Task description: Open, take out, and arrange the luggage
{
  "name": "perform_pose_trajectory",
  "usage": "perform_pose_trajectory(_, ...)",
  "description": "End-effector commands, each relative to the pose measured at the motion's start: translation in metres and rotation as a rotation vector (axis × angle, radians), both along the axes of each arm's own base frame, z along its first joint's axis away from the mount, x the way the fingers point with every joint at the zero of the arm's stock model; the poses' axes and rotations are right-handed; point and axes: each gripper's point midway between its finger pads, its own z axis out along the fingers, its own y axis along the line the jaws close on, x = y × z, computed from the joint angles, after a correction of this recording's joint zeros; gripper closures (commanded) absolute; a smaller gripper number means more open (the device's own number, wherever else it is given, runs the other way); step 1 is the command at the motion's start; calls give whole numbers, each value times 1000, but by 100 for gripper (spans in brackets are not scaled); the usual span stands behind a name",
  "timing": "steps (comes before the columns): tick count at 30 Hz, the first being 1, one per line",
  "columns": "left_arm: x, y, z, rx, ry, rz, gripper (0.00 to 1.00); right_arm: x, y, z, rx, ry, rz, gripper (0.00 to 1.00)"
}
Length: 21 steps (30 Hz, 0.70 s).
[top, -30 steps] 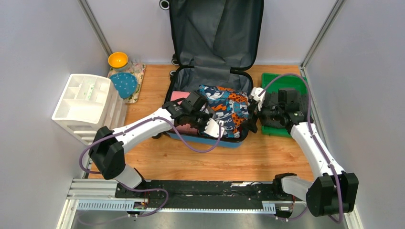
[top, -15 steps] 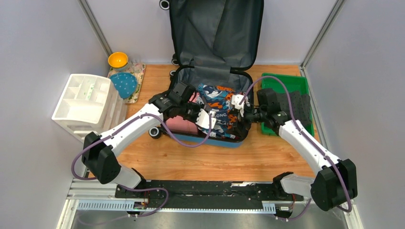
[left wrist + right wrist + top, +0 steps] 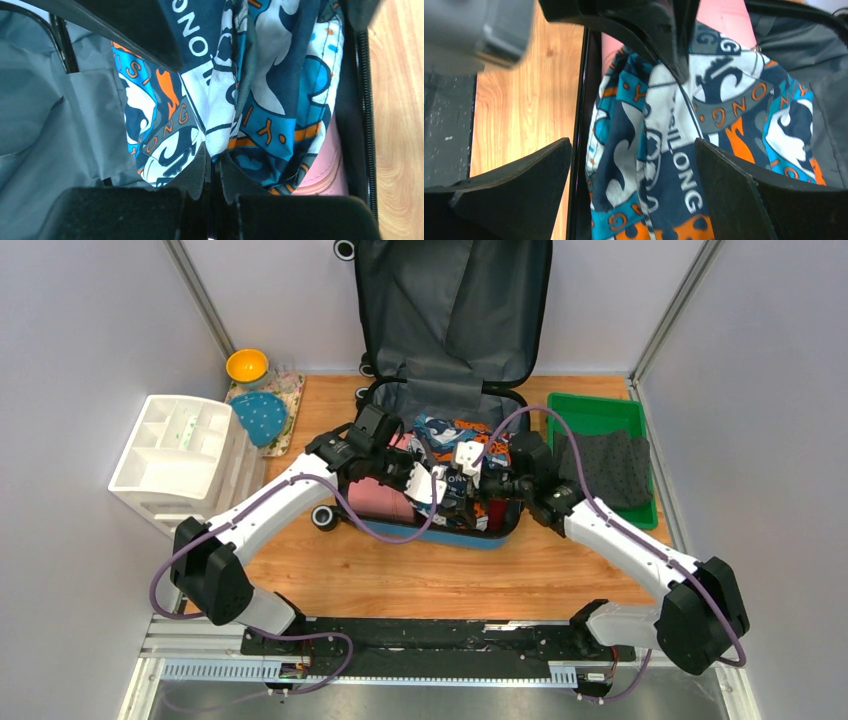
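While its grey-lined lid [image 3: 450,310] stands upright against the far wall, the glossy blue suitcase [image 3: 450,538] lies open in the middle of the table. Inside are a crumpled printed cloth [image 3: 445,430] (blue, white and orange, with lettering) and a flat pink thing [image 3: 375,502]. To the right, a green plastic tray [image 3: 590,412] holds a dark grey cloth [image 3: 605,465]. The left gripper [image 3: 212,169] is pinched onto a fold of the printed cloth. The right gripper [image 3: 633,150] hangs just over it, jaws spread wide.
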Motion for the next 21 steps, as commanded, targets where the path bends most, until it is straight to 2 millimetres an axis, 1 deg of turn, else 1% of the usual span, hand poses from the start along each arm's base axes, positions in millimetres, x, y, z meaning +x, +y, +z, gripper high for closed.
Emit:
perform_pose_trajectory(1,13,-6,40,-119,-61,27,100,10,17,1,65,-30,-59,1)
perform_pose_trajectory(5,23,-5,44,-154,-52,72,100,8,20,-18,57,-38,-88,1)
perform_pose_trajectory(8,31,-4,49,-184,-32,125,100,8,23,-27,47,-43,-112,1)
perform_pose_trajectory(10,37,-1,56,-209,-28,149,100,8,24,-32,42,-52,-136,1)
perform_pose_trajectory(11,38,-1,59,-226,-22,160,100,13,21,-35,37,-51,-187,1)
perform_pose_trajectory(13,41,2,61,-235,-22,177,100,14,22,-34,44,-67,-215,1)
perform_pose_trajectory(14,43,3,62,-242,-22,188,100,17,19,-39,35,-72,-256,1)
perform_pose_trajectory(16,46,5,63,-249,-27,204,100,12,23,-39,37,-85,-250,1)
perform_pose_trajectory(17,47,4,63,-257,-21,213,100,16,21,-43,20,-100,-292,1)
perform_pose_trajectory(18,47,5,64,-263,-19,219,100,11,26,-46,7,-108,-285,1)
perform_pose_trajectory(20,48,5,65,-270,-12,230,100,13,27,-49,-6,-130,-312,1)
perform_pose_trajectory(21,48,4,65,-275,-8,233,100,9,32,-54,-24,-143,-300,1)
